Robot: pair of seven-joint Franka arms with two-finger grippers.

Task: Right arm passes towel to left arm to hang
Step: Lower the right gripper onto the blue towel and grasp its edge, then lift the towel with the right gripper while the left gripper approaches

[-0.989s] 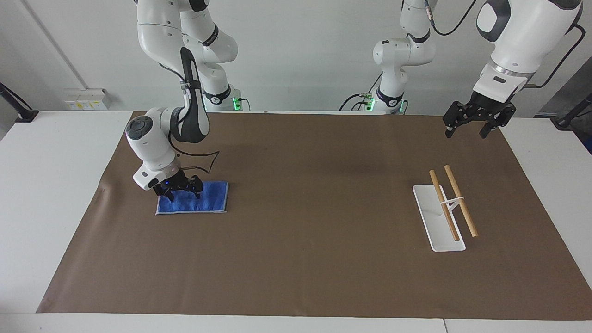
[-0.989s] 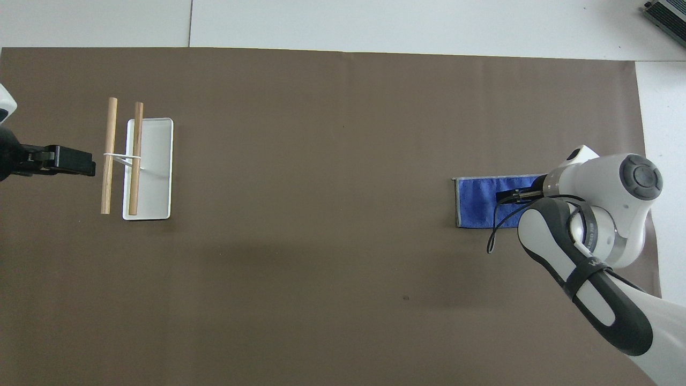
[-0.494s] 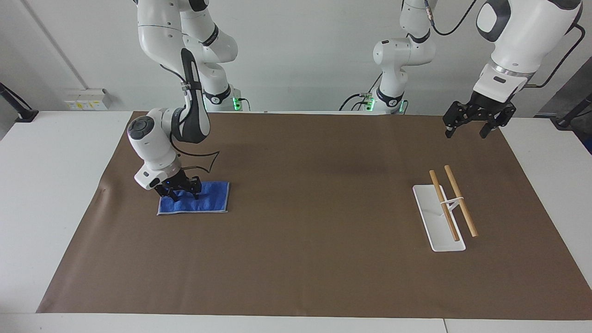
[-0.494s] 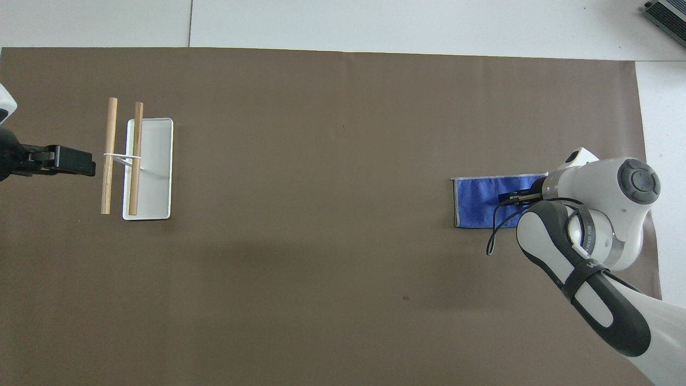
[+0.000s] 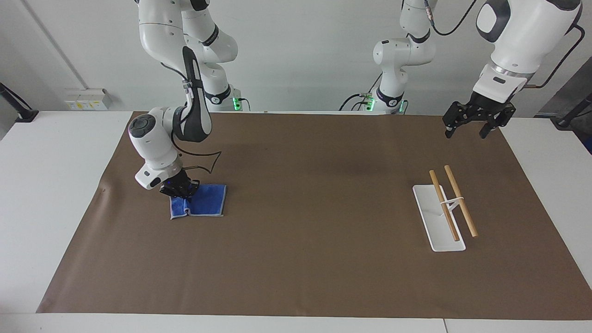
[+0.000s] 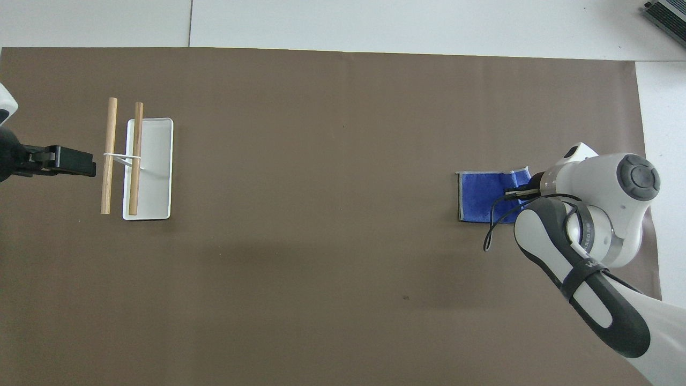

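Observation:
The blue towel [image 5: 206, 201] lies on the brown mat toward the right arm's end of the table, and it also shows in the overhead view [image 6: 481, 196]. My right gripper [image 5: 180, 190] is down on the towel's end and shut on it, pinching that end up into a fold. The arm hides most of this gripper in the overhead view [image 6: 517, 192]. My left gripper [image 5: 466, 128] waits open and empty in the air over the mat's left-arm end, beside the rack in the overhead view [image 6: 75, 161].
A white rack base [image 5: 437, 222] carries two wooden rods [image 5: 459, 200] on a thin white stand, toward the left arm's end; it also shows in the overhead view [image 6: 155, 177]. The brown mat [image 5: 314, 185] covers the table.
My right gripper has closed on the towel's end and pinched it into a fold. The towel was flat and is now shorter and folded. The left arm has not moved.

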